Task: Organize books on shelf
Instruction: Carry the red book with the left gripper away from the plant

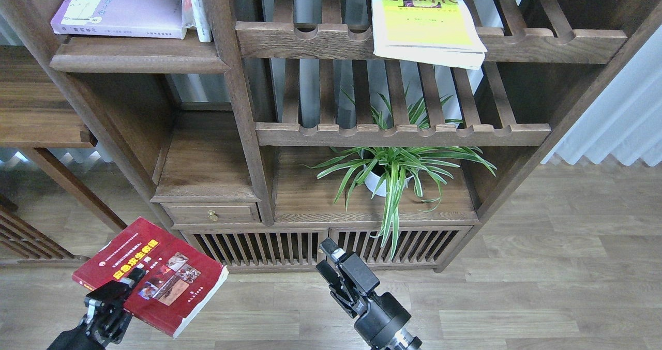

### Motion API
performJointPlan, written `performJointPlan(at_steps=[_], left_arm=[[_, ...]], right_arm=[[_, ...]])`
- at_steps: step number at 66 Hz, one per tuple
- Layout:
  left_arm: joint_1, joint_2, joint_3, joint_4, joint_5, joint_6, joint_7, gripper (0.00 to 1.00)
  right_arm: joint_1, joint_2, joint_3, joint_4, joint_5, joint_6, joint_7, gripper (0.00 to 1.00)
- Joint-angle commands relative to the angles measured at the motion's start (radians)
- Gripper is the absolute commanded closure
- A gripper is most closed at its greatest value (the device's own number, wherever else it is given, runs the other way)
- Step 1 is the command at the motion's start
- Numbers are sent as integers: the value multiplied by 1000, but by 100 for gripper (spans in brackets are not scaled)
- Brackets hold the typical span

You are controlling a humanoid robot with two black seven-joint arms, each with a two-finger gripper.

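My left gripper (129, 283) is shut on the near edge of the red book (155, 275) with the yellow title, holding it flat and low at the bottom left, in front of the bookcase base. The pale lavender book (121, 9) lies flat on the solid dark-brown shelf (137, 55) at top left. The yellow-green book (421, 19) lies on a slatted rack at top centre, overhanging its front rail. My right gripper (331, 254) is empty at bottom centre; its fingers are spread wide apart.
White-spined upright books (196, 6) stand right of the lavender book against a post. A potted spider plant (393, 171) sits on the lower board. A small drawer (212, 213) and slatted cabinet doors (331, 246) are below. A side table (41, 117) stands left.
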Motion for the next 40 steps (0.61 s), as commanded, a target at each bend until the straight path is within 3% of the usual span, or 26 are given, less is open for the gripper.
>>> performJointPlan(at_steps=[1,30,40], left_arm=[[19,0,-1,-1,0,0,1,97],[97,-2,-21,-99,0,0,0,98],[152,0,-90,-97,0,0,1,97]], right_arm=[[1,0,7,17,8,0,1,1],[10,0,35,21,26,0,16,1],[10,0,33,18,26,0,16,1]])
